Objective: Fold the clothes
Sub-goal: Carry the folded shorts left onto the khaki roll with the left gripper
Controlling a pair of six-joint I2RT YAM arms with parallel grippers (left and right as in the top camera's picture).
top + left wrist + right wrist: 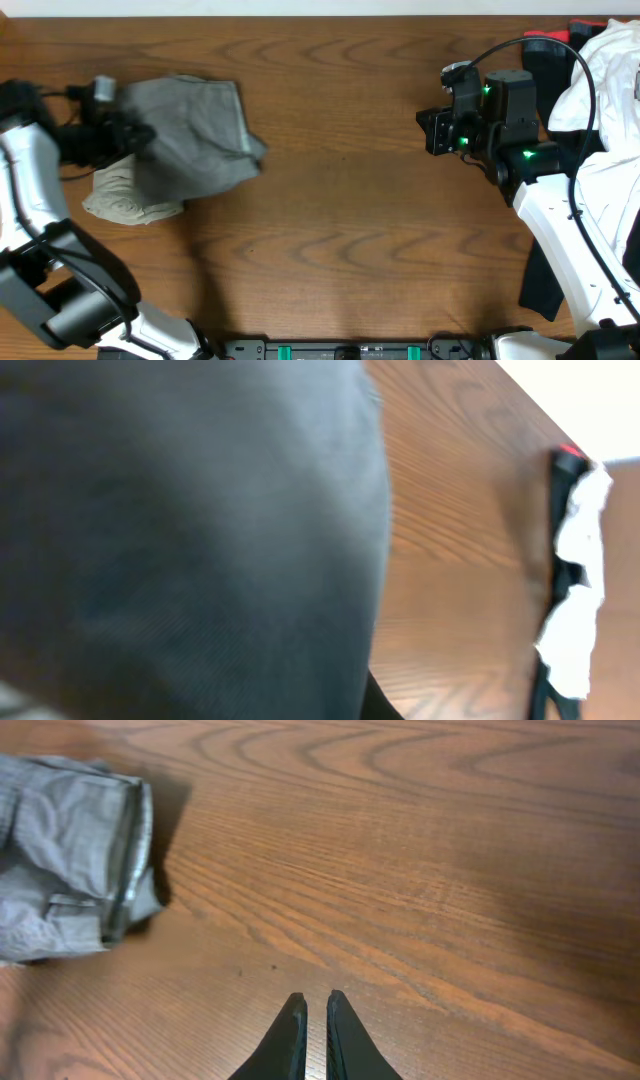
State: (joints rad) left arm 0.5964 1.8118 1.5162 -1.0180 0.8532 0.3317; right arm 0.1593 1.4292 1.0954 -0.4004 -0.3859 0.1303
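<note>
Where grey shorts (195, 130) drape, left jaws hide.

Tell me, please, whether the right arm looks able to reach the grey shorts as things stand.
Probably yes: only bare table lies between the right gripper and the grey shorts, with nothing in the way. Its jaws are shut, so they would need opening first.

White arm shells (560, 215), black joints (510, 95) and cable (596, 100), green lights (527, 154), apparently matte fingers (292, 1035)
</note>
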